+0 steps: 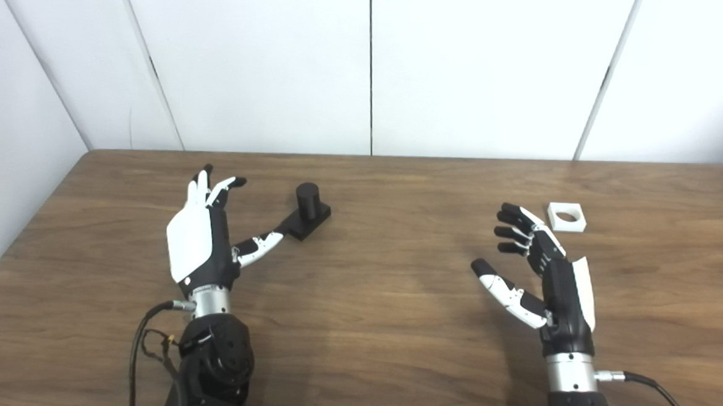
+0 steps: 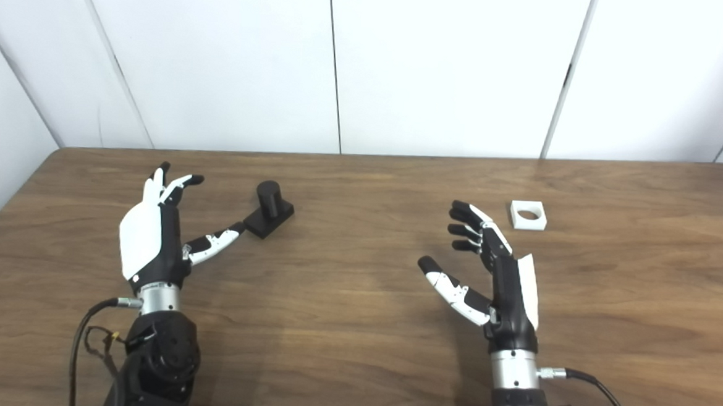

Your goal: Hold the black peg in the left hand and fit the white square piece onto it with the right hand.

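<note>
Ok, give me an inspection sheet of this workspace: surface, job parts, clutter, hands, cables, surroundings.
Surface: wooden table, brown grain, nothing spilled.
Job's things: black peg upright on its oblong base, left of centre; white square piece with round hole, lying flat, far right.
Clutter: nothing seen.
Hands: left hand open, thumb tip close to the peg's base, contact unclear; right hand open, just short of the white piece.
Cables: black cables at both wrists.
Surroundings: white wall panels behind.
</note>
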